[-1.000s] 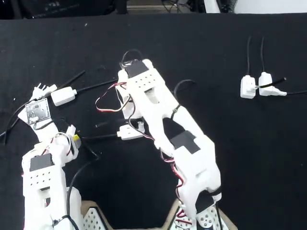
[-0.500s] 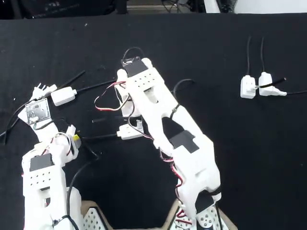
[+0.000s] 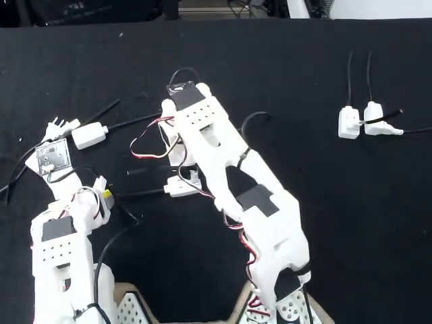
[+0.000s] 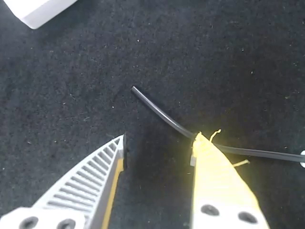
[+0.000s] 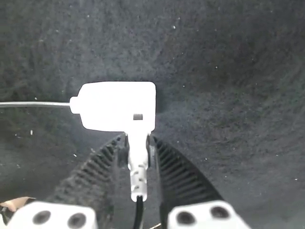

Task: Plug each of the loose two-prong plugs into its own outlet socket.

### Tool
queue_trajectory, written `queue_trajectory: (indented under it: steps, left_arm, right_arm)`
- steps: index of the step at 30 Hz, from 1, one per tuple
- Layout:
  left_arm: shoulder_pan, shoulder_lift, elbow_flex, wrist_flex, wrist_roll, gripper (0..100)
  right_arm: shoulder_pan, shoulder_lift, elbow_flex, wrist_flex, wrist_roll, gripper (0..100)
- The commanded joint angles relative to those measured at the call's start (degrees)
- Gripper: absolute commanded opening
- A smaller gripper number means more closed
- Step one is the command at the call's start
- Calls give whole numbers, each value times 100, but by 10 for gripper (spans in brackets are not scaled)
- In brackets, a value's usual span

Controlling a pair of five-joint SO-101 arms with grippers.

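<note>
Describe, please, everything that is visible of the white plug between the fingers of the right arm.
The plug is a narrow white body, plastic by its look, with small marks along its rear part. A black cable leaves its rear end. Its front end meets the side of the white outlet socket; the prongs are hidden, so how deep they sit cannot be told. The right gripper's fingers press it from both sides, above the black table.
</note>
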Motion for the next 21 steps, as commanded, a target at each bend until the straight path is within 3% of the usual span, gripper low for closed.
queue_trajectory:
  steps: [1,21]
  left_arm:
    - [-57,-35,-66,-62,62,234]
    - [-66,-35,-66,-62,62,234]
  right_arm:
    - [-62,-31,-198,158,-53,11]
    - [9,66,40,-44,-18,11]
